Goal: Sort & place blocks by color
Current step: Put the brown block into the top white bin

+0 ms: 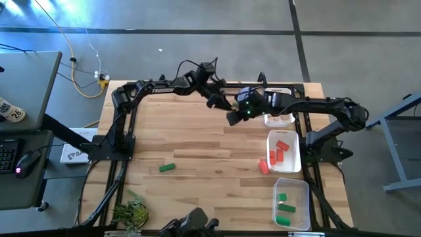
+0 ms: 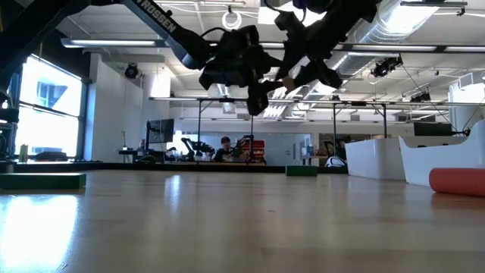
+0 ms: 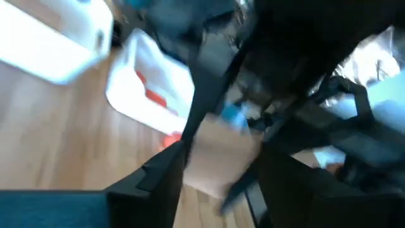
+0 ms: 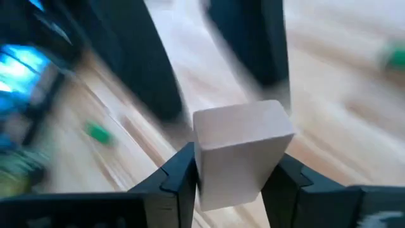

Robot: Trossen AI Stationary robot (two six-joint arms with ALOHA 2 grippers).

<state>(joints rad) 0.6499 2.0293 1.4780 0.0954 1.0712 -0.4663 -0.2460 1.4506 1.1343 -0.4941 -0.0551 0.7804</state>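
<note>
A tan block (image 4: pixel 240 152) hangs in mid-air over the far middle of the table, where both grippers meet. My right gripper (image 1: pixel 235 118) (image 4: pixel 231 183) is shut on it. My left gripper (image 1: pixel 225 103) (image 3: pixel 218 187) comes from the left. It is open, with a finger on either side of the same block (image 3: pixel 218 158). A green block (image 1: pixel 167 168) lies flat on the table's near left. A red block (image 1: pixel 264 166) lies beside the white tray (image 1: pixel 295 161). My right gripper pinches the tan block by two opposite side faces (image 4: pixel 201 166) between its two fingers. The block's far end sticks out past the fingertips. The fingers slant down toward the table's left, and the block is lifted clear of the table. My left gripper: blur hides whether its fingers touch the block.
On the right, the white tray holds red blocks (image 1: pixel 283 148). Nearer, a clear tray (image 1: pixel 304 197) holds green blocks. Another white tray (image 1: pixel 279 120) stands at the far right. A small plant (image 1: pixel 131 212) stands at the near left corner. The table's middle is bare wood.
</note>
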